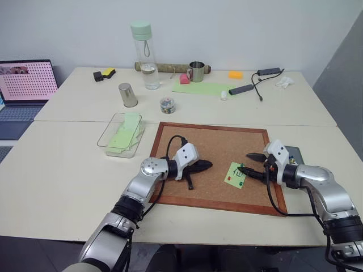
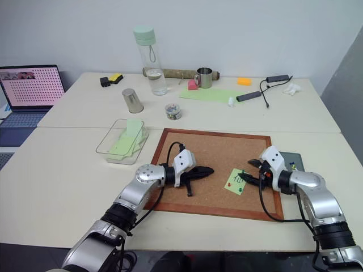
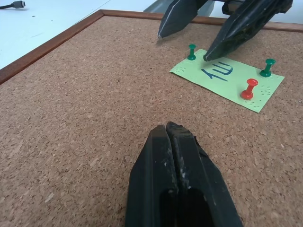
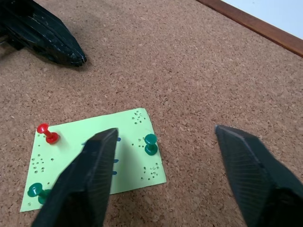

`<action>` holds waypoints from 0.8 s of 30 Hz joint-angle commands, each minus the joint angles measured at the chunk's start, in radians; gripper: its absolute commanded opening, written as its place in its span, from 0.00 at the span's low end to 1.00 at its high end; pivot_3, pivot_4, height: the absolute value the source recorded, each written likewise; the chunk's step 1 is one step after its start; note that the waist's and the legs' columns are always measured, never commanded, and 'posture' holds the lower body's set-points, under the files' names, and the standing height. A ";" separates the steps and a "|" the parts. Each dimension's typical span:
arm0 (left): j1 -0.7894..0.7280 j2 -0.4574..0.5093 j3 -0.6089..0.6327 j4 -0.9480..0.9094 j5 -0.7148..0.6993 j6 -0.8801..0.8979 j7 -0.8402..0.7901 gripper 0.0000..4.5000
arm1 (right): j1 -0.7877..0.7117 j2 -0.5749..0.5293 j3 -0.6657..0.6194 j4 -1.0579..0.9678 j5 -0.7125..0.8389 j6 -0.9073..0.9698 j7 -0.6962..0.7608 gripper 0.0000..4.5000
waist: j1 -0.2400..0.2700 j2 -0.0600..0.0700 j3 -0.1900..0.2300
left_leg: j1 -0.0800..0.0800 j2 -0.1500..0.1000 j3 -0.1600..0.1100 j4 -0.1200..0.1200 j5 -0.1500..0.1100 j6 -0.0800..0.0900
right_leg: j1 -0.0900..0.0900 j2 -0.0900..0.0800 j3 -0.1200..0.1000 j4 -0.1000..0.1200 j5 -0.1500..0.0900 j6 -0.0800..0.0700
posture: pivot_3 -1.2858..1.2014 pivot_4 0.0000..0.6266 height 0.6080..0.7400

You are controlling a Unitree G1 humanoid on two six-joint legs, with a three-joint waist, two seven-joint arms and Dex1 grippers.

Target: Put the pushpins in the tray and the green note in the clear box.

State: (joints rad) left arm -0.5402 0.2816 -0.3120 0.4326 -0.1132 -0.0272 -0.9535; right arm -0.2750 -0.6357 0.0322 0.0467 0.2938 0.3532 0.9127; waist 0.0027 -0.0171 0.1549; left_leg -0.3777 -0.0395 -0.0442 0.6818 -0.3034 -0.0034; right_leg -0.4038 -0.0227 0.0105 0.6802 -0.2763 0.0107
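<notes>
A pale green note (image 1: 235,174) with a blue handwritten mark lies on the corkboard (image 1: 215,141), held by a red pushpin (image 3: 248,88) and two green pushpins (image 3: 191,51) (image 3: 268,67). My right gripper (image 1: 245,163) is open just over the note's edge. Its fingers straddle one green pushpin (image 4: 150,143), and one fingertip (image 3: 208,56) is down at the note. My left gripper (image 1: 207,165) is shut and empty, resting low on the cork to the left of the note. The dark grey tray (image 2: 290,160) sits behind my right hand. The clear box (image 1: 121,135) stands left of the board.
The clear box holds pale green sheets. Further back stand a water bottle (image 1: 145,55), a metal cup (image 1: 128,94), a small jar of pins (image 1: 167,105), a mug (image 1: 196,71) and a long green sheet (image 1: 203,88). A laptop (image 1: 25,85) is far left and cables (image 1: 255,85) lie back right.
</notes>
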 commanded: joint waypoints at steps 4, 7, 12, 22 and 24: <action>0.035 0.010 -0.007 0.008 0.026 0.025 -0.012 0.00 | -0.011 0.015 -0.007 -0.010 0.003 -0.025 0.011 0.39 | -0.002 0.000 0.000 | 0.000 0.000 0.000 0.000 0.000 0.000 | 0.000 0.000 0.000 0.000 0.000 0.000 | 0.52 0.24 1.00; 0.034 0.011 -0.006 0.010 0.026 0.026 -0.016 0.00 | -0.010 0.017 -0.007 -0.011 0.002 -0.022 0.012 0.28 | -0.002 0.000 0.000 | 0.000 0.000 0.000 0.000 0.000 0.000 | 0.000 0.000 0.000 0.000 0.000 0.000 | 0.52 0.24 1.00; 0.033 0.016 -0.005 0.015 0.027 0.026 -0.026 0.00 | 0.002 0.009 -0.008 -0.021 0.002 -0.023 0.021 0.02 | -0.003 0.000 0.000 | 0.000 0.000 0.000 0.000 0.000 0.000 | 0.000 0.000 0.000 0.000 0.000 0.000 | 0.52 0.24 1.00; 0.032 0.013 0.002 0.024 0.030 0.029 -0.018 0.00 | 0.008 0.025 -0.043 -0.109 0.058 0.022 0.017 0.00 | -0.003 0.000 0.000 | 0.000 0.000 0.000 0.000 0.000 0.000 | 0.000 0.000 0.000 0.000 0.000 0.000 | 0.52 0.24 1.00; 0.033 0.010 0.001 0.026 0.033 0.029 -0.012 0.00 | 0.006 0.027 -0.053 -0.126 0.073 0.037 0.014 0.00 | -0.003 0.000 0.000 | 0.000 0.000 0.000 0.000 0.000 0.000 | 0.000 0.000 0.000 0.000 0.000 0.000 | 0.52 0.24 1.00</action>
State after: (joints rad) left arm -0.5331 0.2851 -0.2996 0.4255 -0.1115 -0.0218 -0.9711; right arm -0.2578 -0.6138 0.0111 -0.0217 0.3285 0.3812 0.9236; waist 0.0000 -0.0170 0.1549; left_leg -0.3778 -0.0394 -0.0445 0.6815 -0.3034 -0.0033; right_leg -0.4041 -0.0226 0.0104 0.6799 -0.2764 0.0107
